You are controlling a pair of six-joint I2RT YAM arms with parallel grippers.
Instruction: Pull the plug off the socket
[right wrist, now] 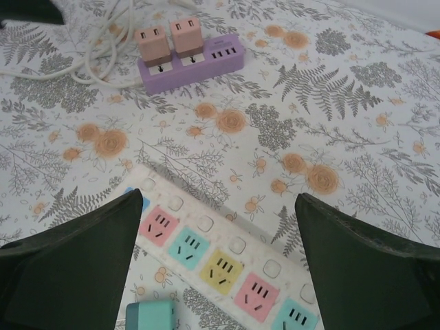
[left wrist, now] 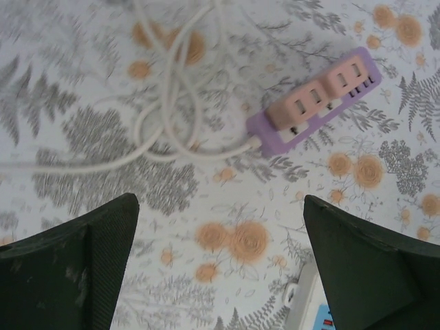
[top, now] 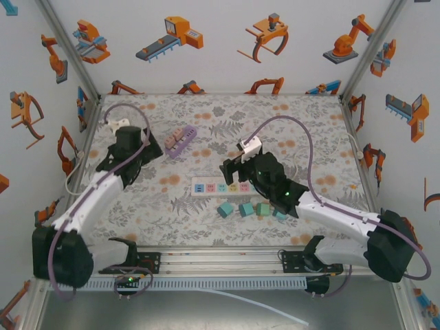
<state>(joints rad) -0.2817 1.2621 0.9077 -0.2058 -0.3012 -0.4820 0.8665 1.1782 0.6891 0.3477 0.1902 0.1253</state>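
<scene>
Two pink plugs (right wrist: 170, 40) sit side by side in the purple strip (right wrist: 206, 63), left of centre on the desk (top: 295, 124). Nothing pins that strip, so when you pull a plug the strip will likely lift with it, and the looped white cord (left wrist: 103, 161) could snag. The plugs sit so close that you might catch both. Your left claw (left wrist: 220, 227) and right claw (right wrist: 216, 213) both gape, holding nothing. The teal block (right wrist: 151, 315) by the white strip (right wrist: 227, 254) is cut off, so I can't tell whether it's seated.
</scene>
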